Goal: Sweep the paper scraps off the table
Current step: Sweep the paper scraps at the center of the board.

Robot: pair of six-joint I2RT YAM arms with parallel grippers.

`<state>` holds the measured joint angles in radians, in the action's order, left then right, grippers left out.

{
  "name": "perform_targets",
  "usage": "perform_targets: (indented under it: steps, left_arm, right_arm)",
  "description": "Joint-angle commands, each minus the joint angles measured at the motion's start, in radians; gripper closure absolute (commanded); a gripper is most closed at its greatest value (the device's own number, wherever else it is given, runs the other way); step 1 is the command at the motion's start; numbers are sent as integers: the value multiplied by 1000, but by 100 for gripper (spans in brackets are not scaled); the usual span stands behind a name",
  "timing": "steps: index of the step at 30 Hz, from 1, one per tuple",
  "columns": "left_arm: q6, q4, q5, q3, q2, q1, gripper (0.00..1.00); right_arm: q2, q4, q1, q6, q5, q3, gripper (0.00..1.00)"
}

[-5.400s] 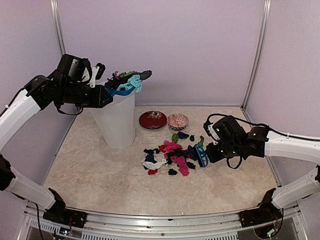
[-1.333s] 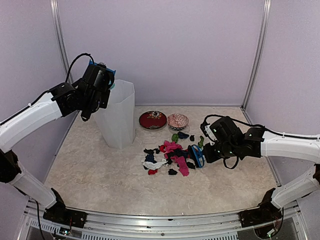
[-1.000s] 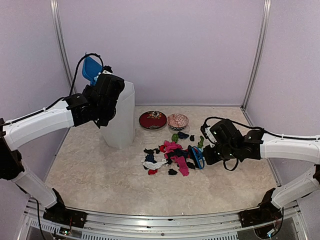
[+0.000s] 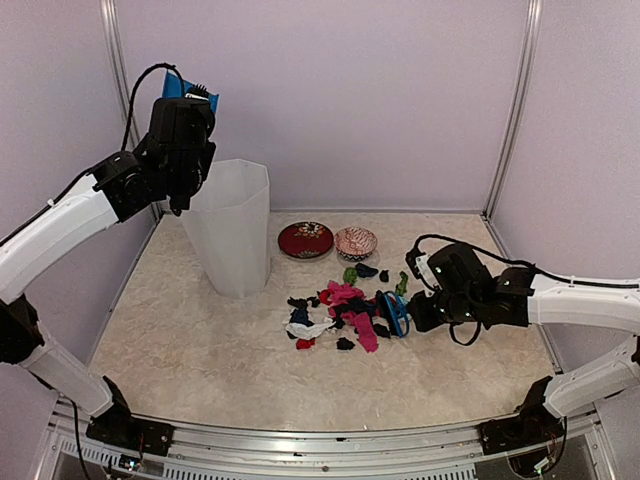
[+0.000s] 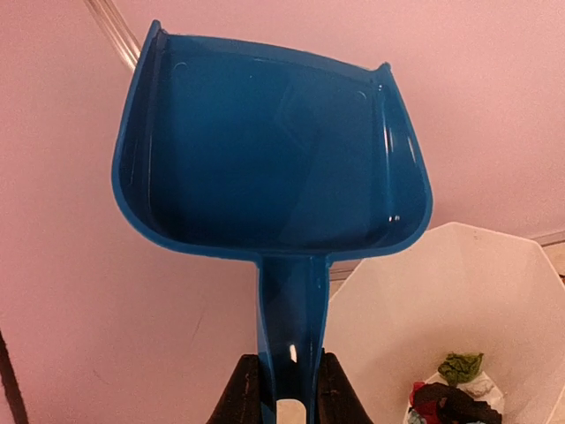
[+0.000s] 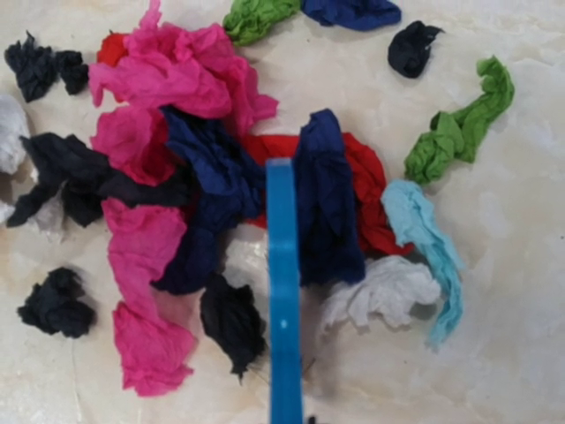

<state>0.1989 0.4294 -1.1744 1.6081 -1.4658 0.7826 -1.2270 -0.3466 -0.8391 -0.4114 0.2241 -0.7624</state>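
Well, the left tool (image 5: 290, 393) is up high by the back-left wall. Its dark fingers (image 5: 243, 393) pinch the handle of a blue plastic dustpan (image 5: 265, 150), whose scoop stands upright above them and looks bare inside. Just below it is a tall white plastic bin (image 4: 238, 235), standing on the table (image 4: 190, 350), a beige marble-patterned surface with a metal frame along the near edge. Down in the bin I can see a few crumpled wads (image 5: 452, 402) in green, red and black.

The paper scraps (image 4: 345, 310) lie in a loose heap in the middle of the table. They are right of the bin and just in front of a dark red bowl (image 4: 305, 240) and a pink patterned bowl (image 4: 356, 242), which sit side by side.

The right tool (image 4: 408, 312) is down low at the right edge of that heap, pressed together on a blue plastic brush (image 6: 282, 336). The brush reaches in among navy and red pieces. Pink and black wads lie to one side of it. Green, teal and white ones lie to the other, and a few strays sit a little apart on the bare table.
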Motion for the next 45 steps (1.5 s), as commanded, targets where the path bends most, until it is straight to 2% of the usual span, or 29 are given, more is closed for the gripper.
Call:
perform_targets:
  steps: [1,7,13,20,23,31,45]
  left_arm:
    - [-227,216,278,-1,25,-39,100]
    - [-284,228,446,-23,93,-59,100]
    - [-329,237,619,-22,185,-33,100]
    - [-366,211,894,-91,301,-29,100]
    - [-369,188,961,-148,350,-26,100]
    - [-396,177,1011,-247,426,-18,100]
    - [-383,184,1036,-330,485,6,100]
  right_arm:
    - [50,-14,11,13,10,-14,100]
    - [100,-43,11,27,17,-41,100]
    - [128,-29,11,36,-28,-61,100]
    - [150,92,11,57,-232,-57,100]
    - [136,151,11,54,-333,-55,100]
    - [6,356,-28,-40,-500,-37,100]
    - [-382,535,-100,-301,-519,-227,100]
